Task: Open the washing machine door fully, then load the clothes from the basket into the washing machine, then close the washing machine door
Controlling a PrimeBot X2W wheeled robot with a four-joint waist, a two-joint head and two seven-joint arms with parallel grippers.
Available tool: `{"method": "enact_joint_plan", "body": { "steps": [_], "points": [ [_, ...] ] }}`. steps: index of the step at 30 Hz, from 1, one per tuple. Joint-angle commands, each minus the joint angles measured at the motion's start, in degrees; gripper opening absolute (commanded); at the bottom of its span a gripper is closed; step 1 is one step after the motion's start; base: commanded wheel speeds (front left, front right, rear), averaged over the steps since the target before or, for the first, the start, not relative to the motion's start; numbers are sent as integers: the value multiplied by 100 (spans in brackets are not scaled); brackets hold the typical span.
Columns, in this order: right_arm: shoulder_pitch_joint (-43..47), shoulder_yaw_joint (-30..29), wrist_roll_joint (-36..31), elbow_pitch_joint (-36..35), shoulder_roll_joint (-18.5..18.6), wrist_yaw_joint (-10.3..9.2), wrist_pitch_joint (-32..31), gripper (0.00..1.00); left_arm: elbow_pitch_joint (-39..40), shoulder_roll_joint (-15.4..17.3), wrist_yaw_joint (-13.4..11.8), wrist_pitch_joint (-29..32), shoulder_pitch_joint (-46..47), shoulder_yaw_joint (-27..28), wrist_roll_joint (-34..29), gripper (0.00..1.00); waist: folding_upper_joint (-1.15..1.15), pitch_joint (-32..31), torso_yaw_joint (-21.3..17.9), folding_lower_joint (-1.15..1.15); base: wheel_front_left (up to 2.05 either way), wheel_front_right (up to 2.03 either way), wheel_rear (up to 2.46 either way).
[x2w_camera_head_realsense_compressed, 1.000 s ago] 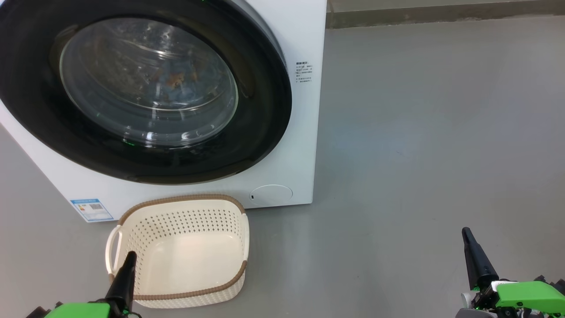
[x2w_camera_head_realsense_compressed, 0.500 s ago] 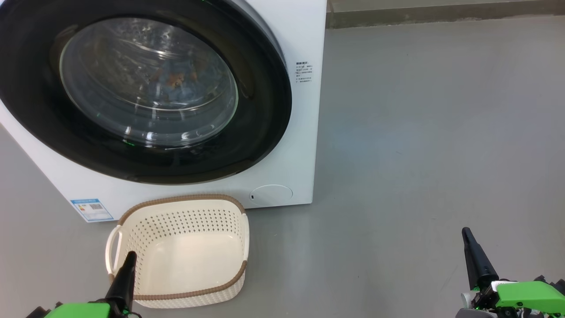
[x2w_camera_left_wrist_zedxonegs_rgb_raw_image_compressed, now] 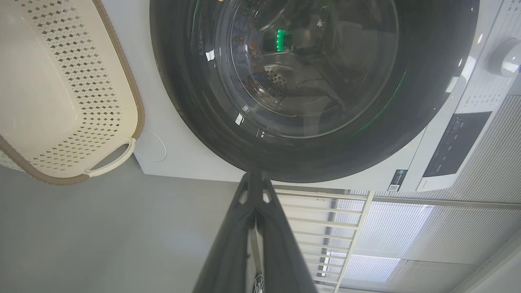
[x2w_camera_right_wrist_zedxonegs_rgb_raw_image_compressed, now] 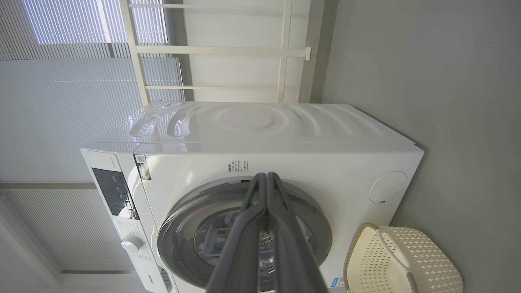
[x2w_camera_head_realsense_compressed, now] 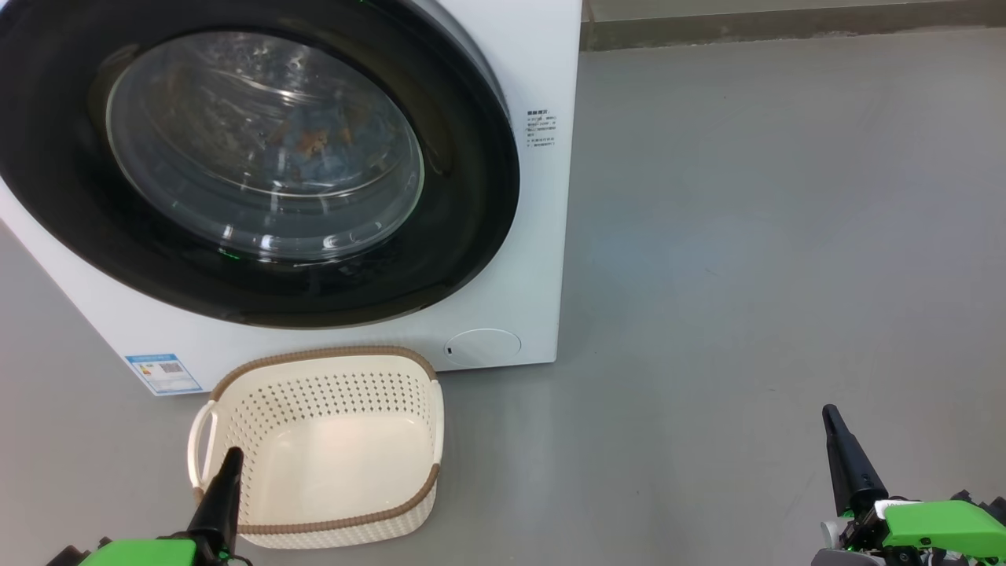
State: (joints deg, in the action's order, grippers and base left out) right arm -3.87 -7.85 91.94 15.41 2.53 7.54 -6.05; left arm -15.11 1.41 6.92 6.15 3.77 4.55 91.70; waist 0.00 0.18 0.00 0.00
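Door: the door lies flat against the front of the washing machine, far left in the head view. It looks shut, as the last step asks.
Clothes: a patch of the clothes, blue and orange-brown, shows through the window, so they sit inside the machine.
Basket: the basket stands on the floor just in front of the machine, below the door. It is bare inside, probably set close to keep each lift short.
Left claw: the left claw is near left, its tip over the basket's near left rim. Its 2 fingers are pressed together with nothing between them.
Right claw: the right claw is near right, over bare floor and well apart from the basket. Its 2 fingers are together and hold nothing.
Pose: both claws sit low and back, likely parked clear of the door.
Stage: all 3 steps look done.
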Motion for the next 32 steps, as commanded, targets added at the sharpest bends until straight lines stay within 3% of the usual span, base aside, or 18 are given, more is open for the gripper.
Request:
{"method": "enact_joint_plan", "body": {
  "steps": [1, 32],
  "points": [
    [-232, 129, 19, -138, 36, -5, -47, 0, 107, 146, 57, 32, 242, 195, 49, 0, 0, 0, 0, 0, 0, 0, 0],
    [-232, 128, 18, -138, 36, -5, -48, 0, 107, 146, 57, 32, 242, 195, 49, 0, 0, 0, 0, 0, 0, 0, 0]
  ]
}}
